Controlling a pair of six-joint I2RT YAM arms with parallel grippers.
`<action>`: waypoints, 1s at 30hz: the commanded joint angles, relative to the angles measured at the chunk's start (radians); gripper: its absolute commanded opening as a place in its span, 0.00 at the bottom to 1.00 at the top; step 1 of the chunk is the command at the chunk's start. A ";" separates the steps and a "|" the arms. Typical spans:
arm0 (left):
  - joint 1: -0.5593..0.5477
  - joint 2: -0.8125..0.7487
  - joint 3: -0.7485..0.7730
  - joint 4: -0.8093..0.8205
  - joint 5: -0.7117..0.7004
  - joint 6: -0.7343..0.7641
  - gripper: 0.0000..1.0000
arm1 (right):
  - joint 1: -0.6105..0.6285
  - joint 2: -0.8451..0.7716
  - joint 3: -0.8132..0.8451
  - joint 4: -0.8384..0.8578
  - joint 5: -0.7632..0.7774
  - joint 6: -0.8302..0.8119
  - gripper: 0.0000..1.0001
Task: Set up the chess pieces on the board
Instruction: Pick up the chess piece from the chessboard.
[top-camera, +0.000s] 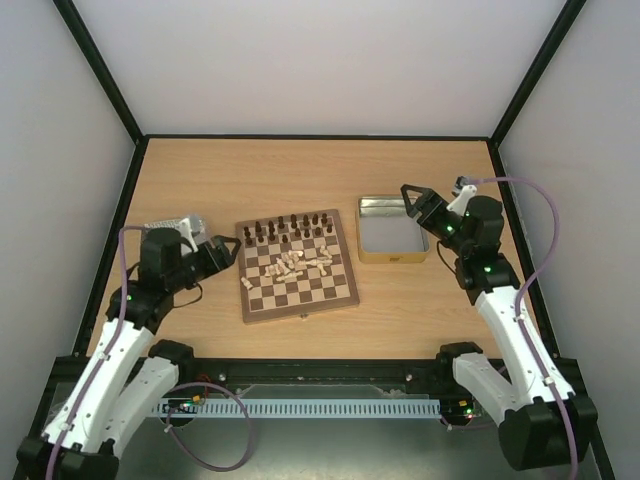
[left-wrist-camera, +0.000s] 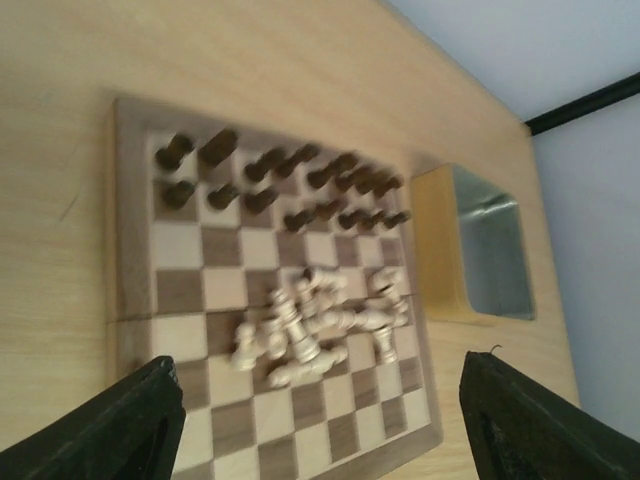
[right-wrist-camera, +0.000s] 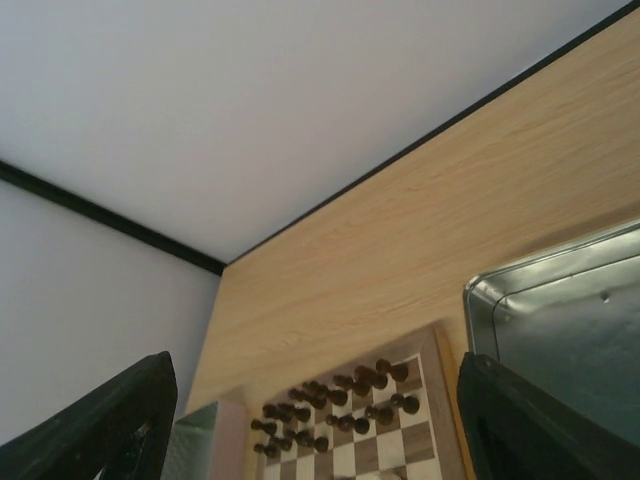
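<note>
**Left gripper** (left-wrist-camera: 320, 405): the fingers (left-wrist-camera: 110, 430) are spread wide and hold nothing. The pieces (left-wrist-camera: 315, 320) lie just ahead of the fingertips, centred between them. They form a toppled heap, many touching or overlapping, on the middle ranks of the board (left-wrist-camera: 128, 210). The squares between the fingertips and the heap are bare. Judgement: this bare band is where the pale ranks belong, which explains the gripper's station at this edge.

**Dark pieces** (left-wrist-camera: 280, 175): they stand upright in two rows beyond the heap, at the board edge farthest from the fingers. Judgement: that side is complete and needs no handling.

**Right gripper** (right-wrist-camera: 315, 400): the fingers are wide apart and empty. It is raised over the near corner of the tin (right-wrist-camera: 560, 330), which sits just beside the right finger (right-wrist-camera: 545, 420) and shows no pieces inside. The board lies ahead, between the two fingers and well apart from them. Judgement: this arm is parked clear of the working area.

**Caution:** the heap is tangled. Closing on one piece may drag its neighbours, so select an outlying piece first.
</note>
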 joint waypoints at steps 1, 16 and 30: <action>-0.103 0.073 -0.006 -0.179 -0.190 -0.098 0.72 | 0.079 0.022 0.034 -0.018 0.065 -0.072 0.74; -0.264 0.353 -0.071 -0.039 -0.282 -0.204 0.41 | 0.276 0.150 0.050 -0.068 0.210 -0.119 0.45; -0.262 0.554 0.000 -0.023 -0.348 -0.127 0.40 | 0.350 0.199 0.033 -0.043 0.250 -0.122 0.38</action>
